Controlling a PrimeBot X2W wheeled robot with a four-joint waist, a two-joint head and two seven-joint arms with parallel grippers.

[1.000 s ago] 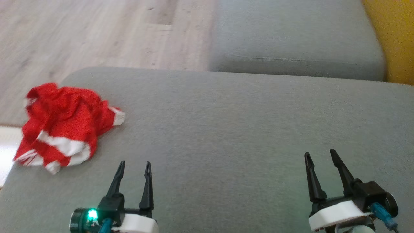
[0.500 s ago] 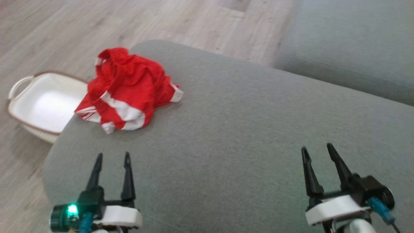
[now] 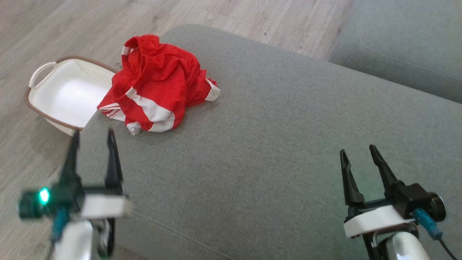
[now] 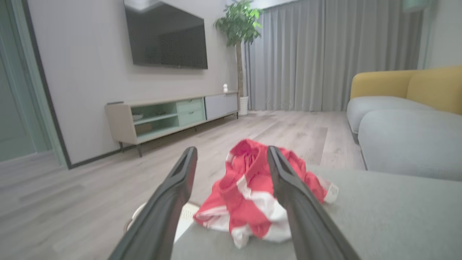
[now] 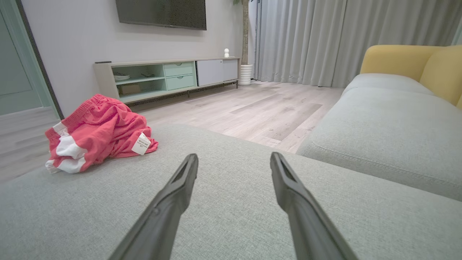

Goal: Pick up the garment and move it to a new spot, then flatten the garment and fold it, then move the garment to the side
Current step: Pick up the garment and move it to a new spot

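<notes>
Because the crumpled red-and-white garment (image 3: 158, 83) overhangs the left edge of the grey cushion (image 3: 270, 144), above a white basket (image 3: 72, 90), a nudge from the empty, parted left claw (image 3: 93, 133) could tip it off; the right claw (image 3: 357, 149) likewise gapes empty.

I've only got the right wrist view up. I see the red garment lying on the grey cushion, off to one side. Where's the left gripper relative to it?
Observer: The left gripper is open at the cushion's left edge, short of the red garment and not touching it.
Operator: Is it lined up?
Observer: Yes. In the left wrist view the garment sits between its fingers, farther ahead.
Operator: Anything next to the cushion on that side?
Observer: A white basket on the floor, by the corner where the garment lies.
</notes>
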